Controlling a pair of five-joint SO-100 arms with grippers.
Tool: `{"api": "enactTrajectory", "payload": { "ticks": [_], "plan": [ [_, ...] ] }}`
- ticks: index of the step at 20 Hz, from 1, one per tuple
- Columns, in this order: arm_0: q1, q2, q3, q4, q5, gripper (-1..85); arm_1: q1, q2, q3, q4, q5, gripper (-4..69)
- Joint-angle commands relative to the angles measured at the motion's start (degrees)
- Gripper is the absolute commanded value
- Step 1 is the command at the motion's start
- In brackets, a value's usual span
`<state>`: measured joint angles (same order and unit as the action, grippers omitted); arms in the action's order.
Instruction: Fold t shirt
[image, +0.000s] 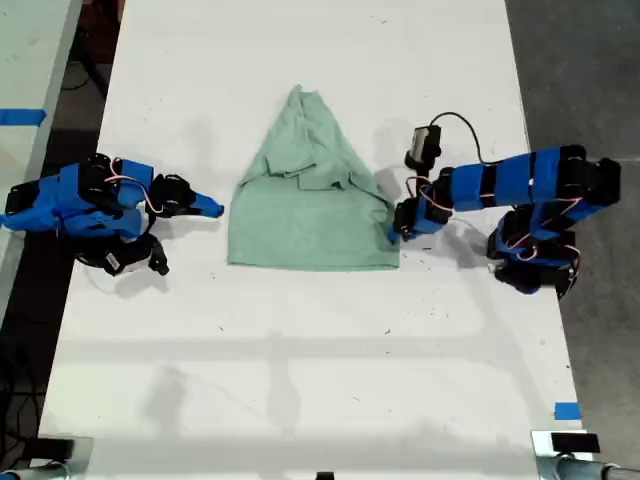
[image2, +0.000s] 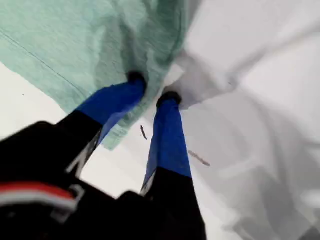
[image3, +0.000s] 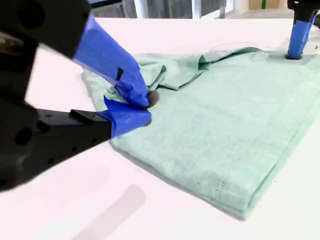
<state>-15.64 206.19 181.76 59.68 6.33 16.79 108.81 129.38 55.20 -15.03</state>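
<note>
Gripping is the step we judge to be in hand: my first gripper (image2: 152, 92) has its two blue fingers (image2: 167, 130) spread a little and pressed down at the t shirt (image: 315, 195), right at the corner on the exterior view's right, nearer the camera, with one tip on the cloth edge and the other on the bare white table (image: 300, 350); we cannot tell whether any fabric is pinched yet. The shirt lies flat mid-table, partly folded, its point aimed at the far side. My second gripper (image3: 142, 107) hovers just off the shirt's edge at the exterior view's left, its tips nearly together and holding nothing. To do this well, we should get the lower finger under every layer at that corner before closing, or only the top ply may lift. The second gripper could press the opposite edge so the shirt does not drag.
</note>
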Motion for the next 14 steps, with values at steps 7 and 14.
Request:
{"api": "enactTrajectory", "payload": {
  "ticks": [7,14],
  "plan": [
    [-0.44,0.35,0.35,0.26,-0.88,-0.1,0.44,17.58,0.53,3.25,2.11,1.9],
    [-0.44,0.35,0.35,0.18,-0.88,-0.1,-6.33,-2.64,-29.97,3.25,-5.36,1.9]
  ]
}}
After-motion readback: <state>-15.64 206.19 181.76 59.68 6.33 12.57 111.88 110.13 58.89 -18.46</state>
